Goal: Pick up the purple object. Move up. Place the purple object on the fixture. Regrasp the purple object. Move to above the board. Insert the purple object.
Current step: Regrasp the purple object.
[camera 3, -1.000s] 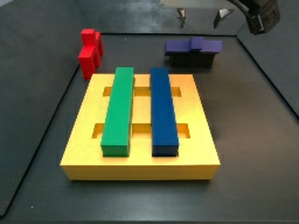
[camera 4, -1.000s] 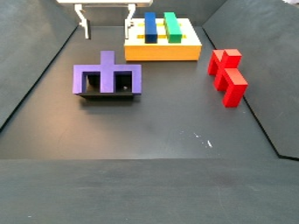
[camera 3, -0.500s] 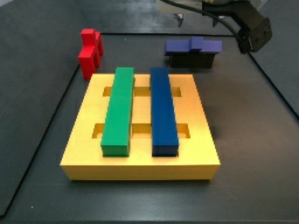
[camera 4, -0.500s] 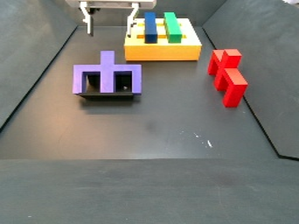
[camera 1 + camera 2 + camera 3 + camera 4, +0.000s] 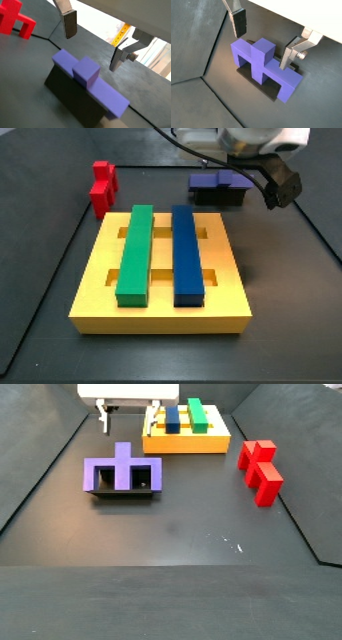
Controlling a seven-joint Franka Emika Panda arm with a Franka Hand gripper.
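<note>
The purple object [image 5: 261, 62] rests on the black fixture [image 5: 70, 97], knob upward, and shows in both side views [image 5: 221, 179] [image 5: 124, 474]. My gripper [image 5: 264, 40] hangs open a little above it, its fingers [image 5: 238, 22] on either side of the knob and touching nothing. In a wrist view the gripper [image 5: 94, 41] has the purple object below, between its pads. In a side view the gripper [image 5: 127, 422] sits at the back, behind the fixture [image 5: 124, 493]. The yellow board [image 5: 94, 278] carries a long green bar [image 5: 135, 250] and a long blue bar [image 5: 187, 253].
A red blocky piece [image 5: 102, 188] stands on the dark floor beside the board's far corner; it also shows in a side view [image 5: 261, 470] and a wrist view [image 5: 15, 20]. The dark tray walls [image 5: 314, 228] slope up on both sides.
The arm has come down and in toward the fixture, so the hand fills more of the side views. The gripper stays open. The purple object has not moved.
</note>
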